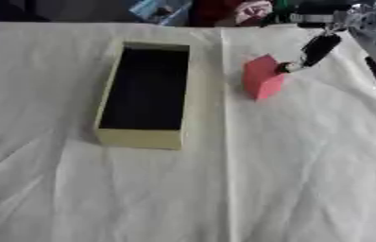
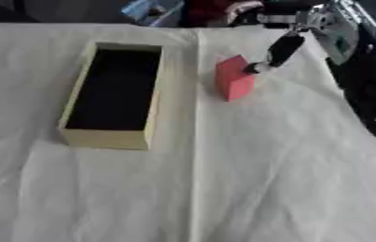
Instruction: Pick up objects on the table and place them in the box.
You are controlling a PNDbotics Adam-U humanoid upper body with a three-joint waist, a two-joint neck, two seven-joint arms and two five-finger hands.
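A white cloth covers the bench, creased into long folds, with one straight ridge running from the far edge toward the near edge just right of the box. The box is a pale yellow, open-topped rectangle with a dark inside, lying lengthwise away from the camera on the left half of the cloth; nothing can be made out in it.

To its right, apart from it across the ridge, a red block sits on the cloth, flat on one face. The right hand reaches in from the upper right corner, black with silver parts above it. One dark finger slants down, and its dark tip hovers in front of the block's upper right side. The hand is wide open. The left hand does not show in either view.

Beyond the far edge of the bench lies a dim clutter: something blue and something red against dark shapes.
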